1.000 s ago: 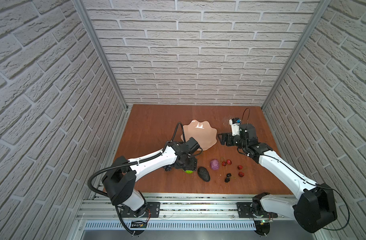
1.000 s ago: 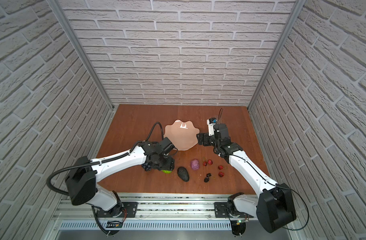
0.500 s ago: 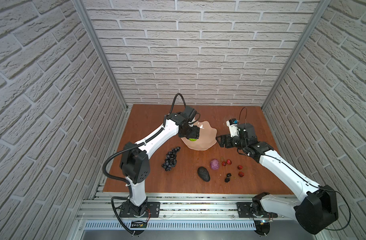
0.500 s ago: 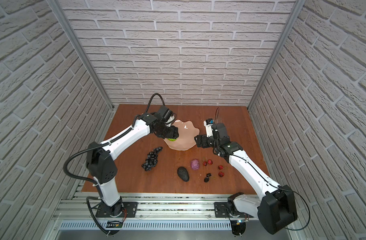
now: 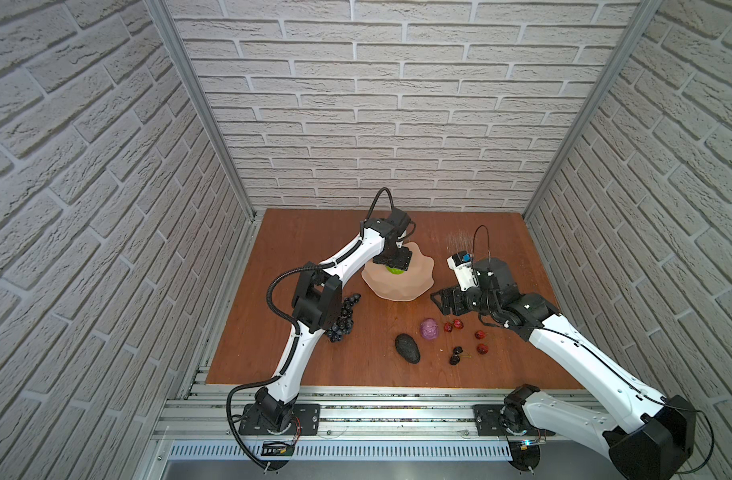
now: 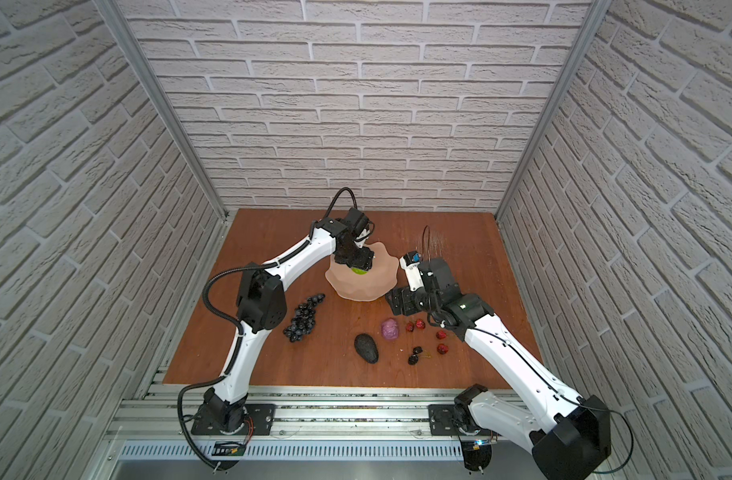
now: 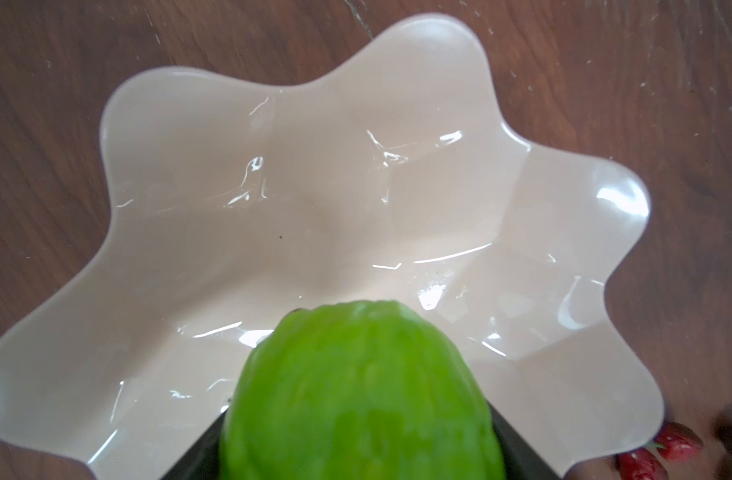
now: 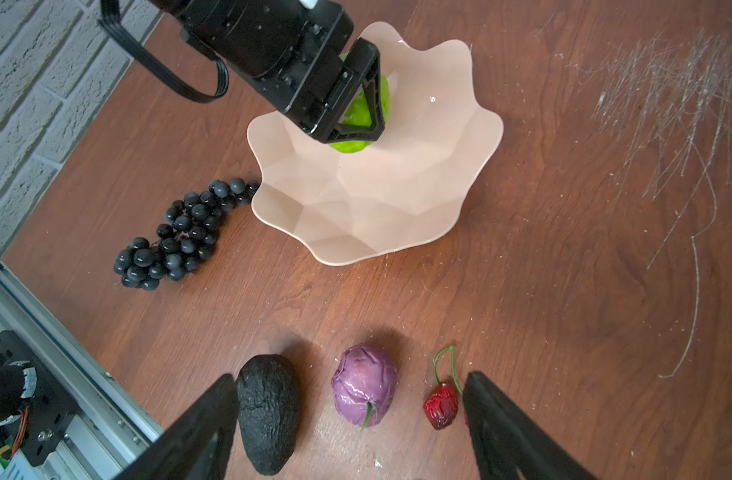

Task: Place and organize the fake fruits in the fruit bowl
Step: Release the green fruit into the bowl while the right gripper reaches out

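My left gripper [image 5: 394,268] is shut on the bumpy lime-green ball [image 7: 360,395], holding it low over the far side of the pale pink fruit bowl [image 5: 414,286]; whether the ball touches the bowl I cannot tell. On the table lie the grape bunch [image 5: 341,318], black avocado [image 5: 407,348], purple fruit [image 5: 428,329], red strawberries [image 5: 480,334] and dark cherries [image 5: 455,355]. My right gripper [image 5: 439,303] hangs open and empty just right of the bowl. In the right wrist view the avocado [image 8: 268,411], purple fruit [image 8: 364,390] and a red fruit [image 8: 439,405] lie below its spread fingers [image 8: 501,424].
The grape bunch [image 6: 302,318] lies close beside my left arm's elbow [image 6: 260,303]. Brick walls close in the wooden table [image 5: 314,249] on three sides, and a metal rail [image 5: 356,411] runs along its front edge. Scratch marks [image 8: 667,104] show on the wood beyond the bowl.
My left arm lifted the green ball from the table's front and carried it back over the bowl, uncovering the grape bunch. The right gripper drifted slightly toward the front.
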`<state>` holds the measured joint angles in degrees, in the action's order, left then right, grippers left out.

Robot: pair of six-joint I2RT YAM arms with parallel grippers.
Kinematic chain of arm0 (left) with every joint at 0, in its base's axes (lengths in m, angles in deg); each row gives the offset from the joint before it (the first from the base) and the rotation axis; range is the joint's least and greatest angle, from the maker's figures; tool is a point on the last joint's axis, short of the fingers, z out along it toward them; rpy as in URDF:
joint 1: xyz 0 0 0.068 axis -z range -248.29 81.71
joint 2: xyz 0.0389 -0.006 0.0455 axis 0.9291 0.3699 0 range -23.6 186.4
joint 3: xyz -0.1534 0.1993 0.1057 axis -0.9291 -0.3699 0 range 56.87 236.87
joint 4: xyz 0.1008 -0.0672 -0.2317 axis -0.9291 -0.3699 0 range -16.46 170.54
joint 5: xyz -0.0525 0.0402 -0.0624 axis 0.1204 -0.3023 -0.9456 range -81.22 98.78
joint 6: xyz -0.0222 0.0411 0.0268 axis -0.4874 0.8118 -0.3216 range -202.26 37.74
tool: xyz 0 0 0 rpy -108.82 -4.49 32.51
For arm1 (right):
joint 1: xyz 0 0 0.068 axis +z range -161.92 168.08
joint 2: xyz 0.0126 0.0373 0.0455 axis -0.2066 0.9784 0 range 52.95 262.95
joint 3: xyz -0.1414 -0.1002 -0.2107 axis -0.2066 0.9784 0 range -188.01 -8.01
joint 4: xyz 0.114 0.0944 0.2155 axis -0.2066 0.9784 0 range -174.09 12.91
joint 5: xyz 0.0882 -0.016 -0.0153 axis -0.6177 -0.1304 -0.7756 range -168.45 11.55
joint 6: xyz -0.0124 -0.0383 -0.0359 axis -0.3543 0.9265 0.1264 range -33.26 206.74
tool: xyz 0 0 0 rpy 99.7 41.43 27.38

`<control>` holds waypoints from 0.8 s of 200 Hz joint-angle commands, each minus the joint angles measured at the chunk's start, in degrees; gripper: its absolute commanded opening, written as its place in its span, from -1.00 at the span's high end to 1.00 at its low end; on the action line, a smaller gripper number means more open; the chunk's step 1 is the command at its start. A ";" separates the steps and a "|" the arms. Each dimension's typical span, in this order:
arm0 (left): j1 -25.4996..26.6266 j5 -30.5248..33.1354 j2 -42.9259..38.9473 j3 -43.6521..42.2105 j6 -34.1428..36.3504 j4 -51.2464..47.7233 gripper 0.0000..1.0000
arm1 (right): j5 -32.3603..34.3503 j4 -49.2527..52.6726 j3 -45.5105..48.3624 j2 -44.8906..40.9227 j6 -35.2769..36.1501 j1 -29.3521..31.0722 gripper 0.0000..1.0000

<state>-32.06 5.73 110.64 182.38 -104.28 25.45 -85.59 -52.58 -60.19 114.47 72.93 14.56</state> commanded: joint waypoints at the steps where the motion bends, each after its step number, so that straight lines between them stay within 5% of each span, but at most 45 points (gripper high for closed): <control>1: -0.94 0.87 1.55 1.58 1.90 -1.71 -0.04 | 0.65 -0.03 0.62 0.73 0.54 1.75 -0.71; 101: -1.87 1.81 3.82 1.43 4.36 -0.29 -0.14 | 5.00 0.39 -0.16 5.02 1.42 8.53 -0.70; 160: -1.95 1.49 4.37 0.92 4.27 0.55 -0.40 | 5.12 -0.49 -1.33 7.74 1.15 11.01 -0.70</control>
<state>-33.68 7.08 114.18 182.49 -101.06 25.26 -80.91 -51.73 -59.86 121.22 73.68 24.74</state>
